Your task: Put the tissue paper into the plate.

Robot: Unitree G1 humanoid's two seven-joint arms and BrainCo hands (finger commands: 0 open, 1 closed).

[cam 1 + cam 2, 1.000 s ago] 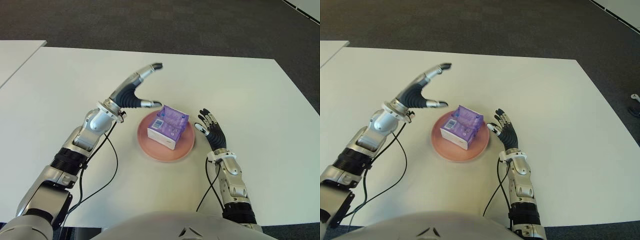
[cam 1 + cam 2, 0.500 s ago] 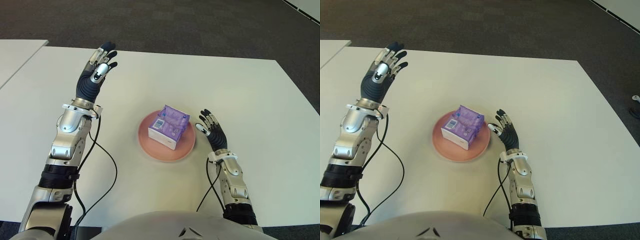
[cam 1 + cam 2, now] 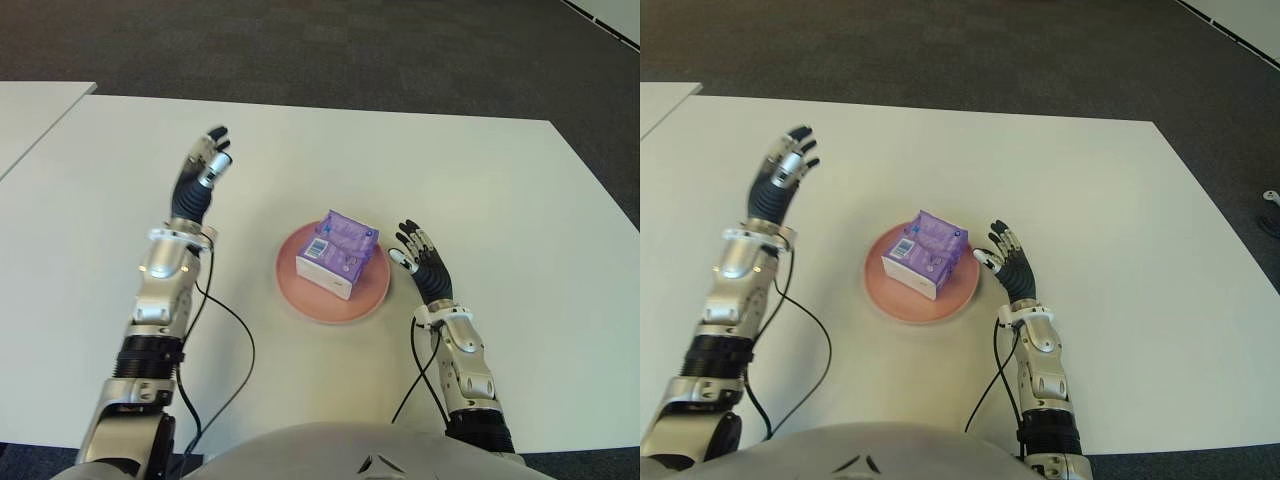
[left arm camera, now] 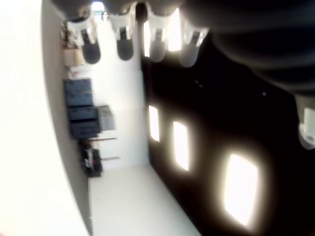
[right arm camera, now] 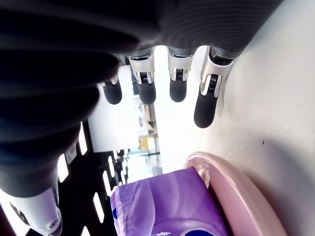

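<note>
A purple and white pack of tissue paper lies inside the pink plate in the middle of the white table. My left hand is raised over the table to the left of the plate, fingers straight and spread, holding nothing. My right hand shows just right of the plate, fingers extended and empty; its wrist view shows the tissue pack and the plate rim close beyond the fingertips.
Dark carpet floor lies beyond the table's far edge. A second white table adjoins at the far left. Black cables trail from both forearms over the near part of the table.
My left hand, empty, swung away from the plate to the far left, then came back part of the way toward the plate and nearer to me. The tissue pack, plate and right hand stayed put.
</note>
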